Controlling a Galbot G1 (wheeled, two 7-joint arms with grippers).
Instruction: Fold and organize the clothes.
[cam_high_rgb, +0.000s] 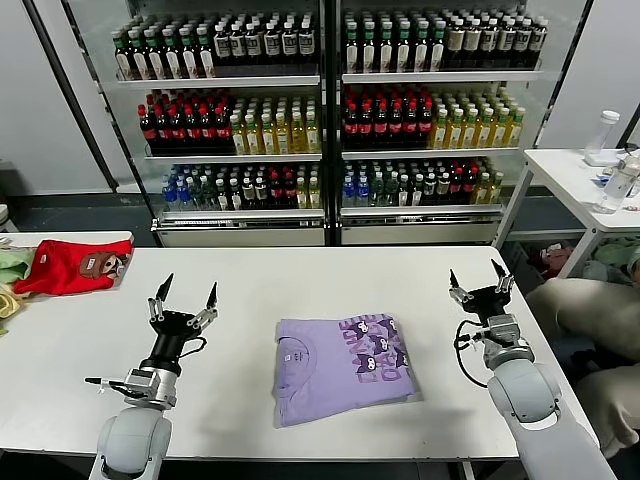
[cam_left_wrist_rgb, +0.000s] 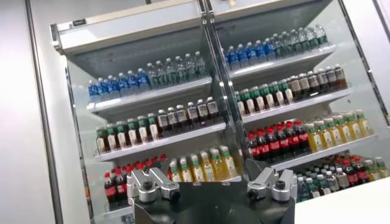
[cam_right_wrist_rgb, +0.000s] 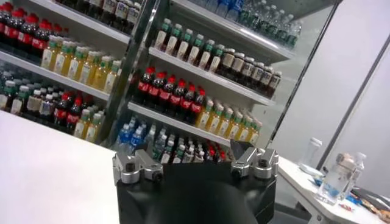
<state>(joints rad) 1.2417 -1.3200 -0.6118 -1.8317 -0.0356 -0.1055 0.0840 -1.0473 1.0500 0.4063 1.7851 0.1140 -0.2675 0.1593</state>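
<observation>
Lavender cloth of the T-shirt (cam_high_rgb: 342, 363) is seen in the head view folded into a compact rectangle on the white table (cam_high_rgb: 300, 275), its long axis running across between the arms. The left claw (cam_high_rgb: 185, 292) is held raised to the shirt's left, prongs apart and empty; the right claw (cam_high_rgb: 478, 280) is raised to the shirt's right, likewise apart. Both are about equally near. A red shirt (cam_high_rgb: 72, 266) is seen far left of the T-shirt.

From both wrist views, drink shelves (cam_left_wrist_rgb: 183, 122) and part of the white table are shown beyond the spread prongs; the T-shirt is not visible.
</observation>
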